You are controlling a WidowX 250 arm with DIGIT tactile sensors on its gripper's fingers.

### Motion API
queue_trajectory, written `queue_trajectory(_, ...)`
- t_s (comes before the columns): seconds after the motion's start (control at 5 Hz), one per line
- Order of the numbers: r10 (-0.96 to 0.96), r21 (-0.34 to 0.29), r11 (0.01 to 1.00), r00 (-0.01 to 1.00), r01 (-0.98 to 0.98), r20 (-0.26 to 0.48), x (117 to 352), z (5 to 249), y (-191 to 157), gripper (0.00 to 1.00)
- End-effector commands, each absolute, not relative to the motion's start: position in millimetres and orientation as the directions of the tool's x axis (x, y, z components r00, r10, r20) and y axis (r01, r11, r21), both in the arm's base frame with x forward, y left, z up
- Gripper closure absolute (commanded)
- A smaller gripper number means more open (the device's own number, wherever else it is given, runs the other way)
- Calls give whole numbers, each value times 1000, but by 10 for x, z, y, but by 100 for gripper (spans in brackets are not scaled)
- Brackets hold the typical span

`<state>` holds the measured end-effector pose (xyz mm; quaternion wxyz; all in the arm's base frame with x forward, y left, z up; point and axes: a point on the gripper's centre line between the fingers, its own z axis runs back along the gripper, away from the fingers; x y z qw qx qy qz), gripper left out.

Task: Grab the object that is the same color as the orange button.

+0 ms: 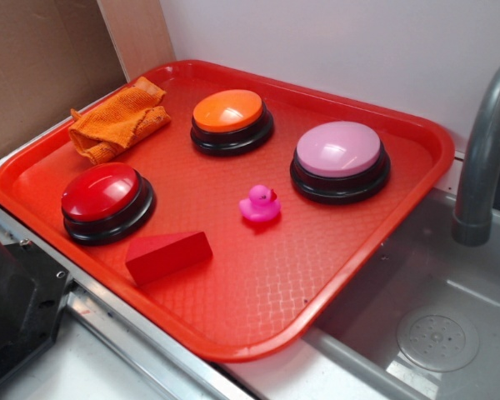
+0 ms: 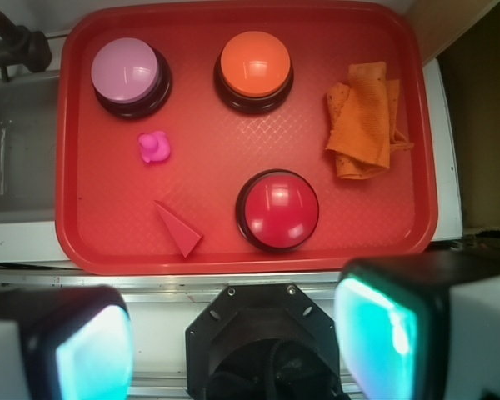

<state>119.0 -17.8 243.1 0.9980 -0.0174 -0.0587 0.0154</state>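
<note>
The orange cloth (image 1: pixel 117 123) lies crumpled at the far left corner of the red tray (image 1: pixel 317 283); in the wrist view the cloth (image 2: pixel 363 121) is at the right side of the tray (image 2: pixel 92 242). The orange button (image 1: pixel 228 114) stands just right of it, but left of it in the wrist view (image 2: pixel 254 65). My gripper (image 2: pixel 242 346) is open and empty, its fingers (image 2: pixel 379 333) wide apart, high above the robot base in front of the tray. The gripper does not show in the exterior view.
A red button (image 1: pixel 102 194), a pink button (image 1: pixel 339 152), a pink rubber duck (image 1: pixel 259 204) and a red wedge block (image 1: pixel 168 255) are on the tray. A sink (image 1: pixel 425 317) with a grey faucet (image 1: pixel 483 158) lies to the right. Cardboard (image 1: pixel 33 67) stands behind left.
</note>
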Motion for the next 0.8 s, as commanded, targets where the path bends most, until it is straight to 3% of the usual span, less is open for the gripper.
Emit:
queue_trajectory(0.0, 33, -37, 999, 993, -29, 117, 1190, 2431, -178, 0)
queue_trajectory(0.2, 42, 0, 999, 995, -42, 90, 1489, 2403, -26, 0)
queue_trajectory(0.4, 126, -10, 992, 992, -126, 29, 1569, 2113, 443, 0)
queue_trajectory(0.6, 172, 8, 985, 985, -172, -9, 1595, 1937, 662, 0)
